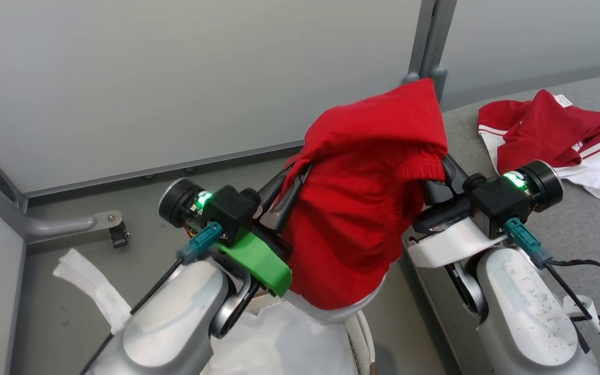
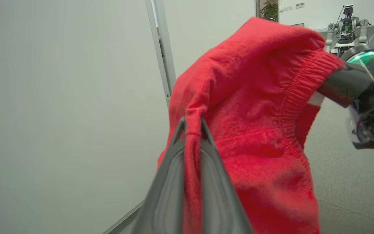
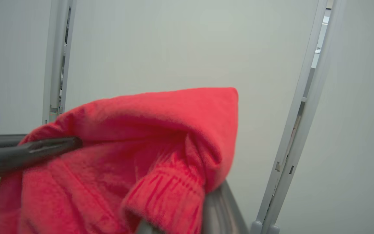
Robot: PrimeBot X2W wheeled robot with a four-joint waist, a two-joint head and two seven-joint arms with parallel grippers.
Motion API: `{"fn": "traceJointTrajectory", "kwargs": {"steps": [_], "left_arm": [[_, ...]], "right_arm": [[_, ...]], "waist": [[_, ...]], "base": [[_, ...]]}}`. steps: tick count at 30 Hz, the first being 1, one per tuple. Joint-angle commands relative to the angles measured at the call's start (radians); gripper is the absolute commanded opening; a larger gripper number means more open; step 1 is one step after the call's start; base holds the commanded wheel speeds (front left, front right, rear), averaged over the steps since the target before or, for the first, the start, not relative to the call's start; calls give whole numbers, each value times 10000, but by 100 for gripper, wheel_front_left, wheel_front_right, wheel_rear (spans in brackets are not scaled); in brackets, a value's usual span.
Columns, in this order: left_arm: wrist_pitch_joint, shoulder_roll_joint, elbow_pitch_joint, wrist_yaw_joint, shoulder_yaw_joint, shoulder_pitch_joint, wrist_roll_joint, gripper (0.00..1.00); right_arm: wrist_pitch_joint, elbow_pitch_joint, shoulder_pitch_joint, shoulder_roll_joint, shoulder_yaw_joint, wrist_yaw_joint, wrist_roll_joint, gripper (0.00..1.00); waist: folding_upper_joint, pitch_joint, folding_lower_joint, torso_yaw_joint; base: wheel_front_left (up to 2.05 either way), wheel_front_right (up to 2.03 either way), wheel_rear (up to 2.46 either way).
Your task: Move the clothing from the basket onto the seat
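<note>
- Grey-white flat partition panels [image 1: 175,78] take up the head view from 9 to 1 o'clock, and a grey metal post [image 1: 430,36] joins them at 1 o'clock.
- Grey woven-fabric sofa [image 1: 599,229] covers 2 to 4 o'clock.
- Red soft knit garment with a ribbed elastic waistband [image 1: 362,208] hangs in the air at the centre, strung between the two grippers. Its white hem is at 6 o'clock, just above the basket and beside the sofa's near edge.
- Red and white striped sportswear garment [image 1: 550,135] lies crumpled on the sofa at 2 o'clock, well apart from the red soft knit garment.
- White oval basket with a white cloth liner [image 1: 354,333] sits at 6 o'clock, partly behind the left forearm.
- Left gripper [image 2: 192,125], at 9 o'clock of the red soft knit garment, has its dark fingers pinched tight on a bunched fold of red cloth.
- Right gripper [image 1: 441,179] meets the garment at 3 o'clock. The waistband drapes over its fingers [image 3: 221,208] and covers the tips, so I cannot tell how far apart the jaws stand.
</note>
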Motion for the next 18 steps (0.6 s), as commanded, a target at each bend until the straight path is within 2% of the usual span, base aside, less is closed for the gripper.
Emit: {"fn": "traceJointTrajectory", "kwargs": {"steps": [1,2,3,4,8,18], "left_arm": [[-110,-62,89,156,153,388,-165,29],[-165,-139,104,203,243,549,-239,46],[-190,-220,141,224,345,767,-319,87],[-228,-265,192,241,447,970,-335,100],[-258,-466,168,22,778,1554,-237,100],[-254,-561,230,-343,1402,2892,661,100]], "right_arm": [[-2,-66,-66,-35,-76,-18,-105,0],[-2,-77,-57,-36,-99,-18,-109,0],[-2,-88,-46,-36,-132,-18,-124,0],[-2,-86,-26,-41,-176,-19,-146,0],[-2,-14,50,-32,-196,-18,-237,0],[-1,97,234,-33,-625,-16,-559,0]], "waist": [[-1,34,1,-7],[-1,50,1,-9],[-1,71,1,-9],[-1,90,1,-7],[-1,161,1,-10],[-1,335,1,-258]], "base": [[0,0,0],[0,0,0],[0,0,0],[0,0,0],[0,0,0],[0,0,0]]}}
